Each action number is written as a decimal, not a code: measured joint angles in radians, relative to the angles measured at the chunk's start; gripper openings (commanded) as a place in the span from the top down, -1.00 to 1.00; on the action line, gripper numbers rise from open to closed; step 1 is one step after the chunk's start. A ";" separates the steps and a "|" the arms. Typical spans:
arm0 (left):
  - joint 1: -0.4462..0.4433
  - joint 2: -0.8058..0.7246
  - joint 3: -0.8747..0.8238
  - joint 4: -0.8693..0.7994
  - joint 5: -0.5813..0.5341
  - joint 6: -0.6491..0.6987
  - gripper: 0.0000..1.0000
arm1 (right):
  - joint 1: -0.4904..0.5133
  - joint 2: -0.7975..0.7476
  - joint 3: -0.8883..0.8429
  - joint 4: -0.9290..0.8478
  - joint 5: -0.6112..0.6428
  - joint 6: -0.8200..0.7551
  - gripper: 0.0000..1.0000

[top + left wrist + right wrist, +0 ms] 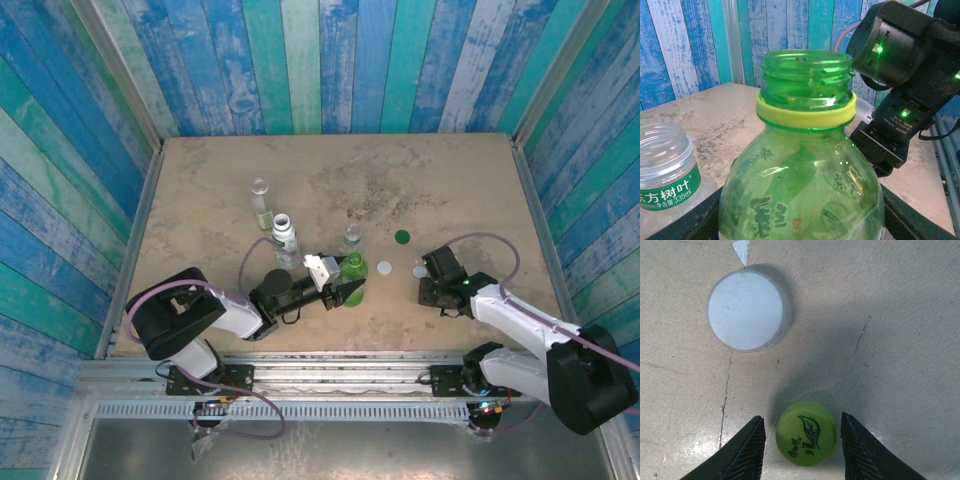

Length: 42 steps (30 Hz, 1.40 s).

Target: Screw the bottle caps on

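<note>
Step in hand: picking up a cap for the open bottle. The yellow-green cap (806, 440) lies flat on the surface (450, 180), printed top up, between the fingers of the right tool (802, 422). That tool's jaws straddle the cap with a thin gap each side, partly open and gripping nothing yet. The green bottle (805, 165) stands upright left of it with its threaded mouth bare, and the left tool (347, 291) is closed on its body, steadying it. Next move, as I judge it: pinch the cap square, lift, carry it left over the mouth, set it level on the threads and turn. A tilted grab would likely cross-thread. A white cap (749, 310) sits just ahead of the right fingertips but apart from them, so the closing path looks free. A second white cap (384, 268) lies between the two tools and a dark green cap (402, 238) lies farther back. A clear bottle (351, 238) stands just behind the green one and the white-labelled bottle (284, 238) beside it, so the bottle side is tight. The plank walls (330, 60) are well away.
</note>
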 measured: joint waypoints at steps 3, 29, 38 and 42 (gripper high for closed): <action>0.000 0.000 0.000 0.000 0.000 0.000 -0.25 | -0.001 0.021 0.012 0.000 -0.011 -0.003 0.27; 0.000 0.000 0.000 0.000 -0.001 0.000 -0.26 | -0.004 -0.066 0.106 -0.077 -0.080 -0.068 0.39; 0.000 0.000 0.000 0.000 -0.004 0.001 -0.28 | 0.007 -0.151 0.233 -0.155 -0.183 -0.143 0.35; 0.000 0.000 0.000 0.000 -0.004 0.003 -0.28 | 0.044 -0.152 0.302 -0.183 -0.221 -0.167 0.35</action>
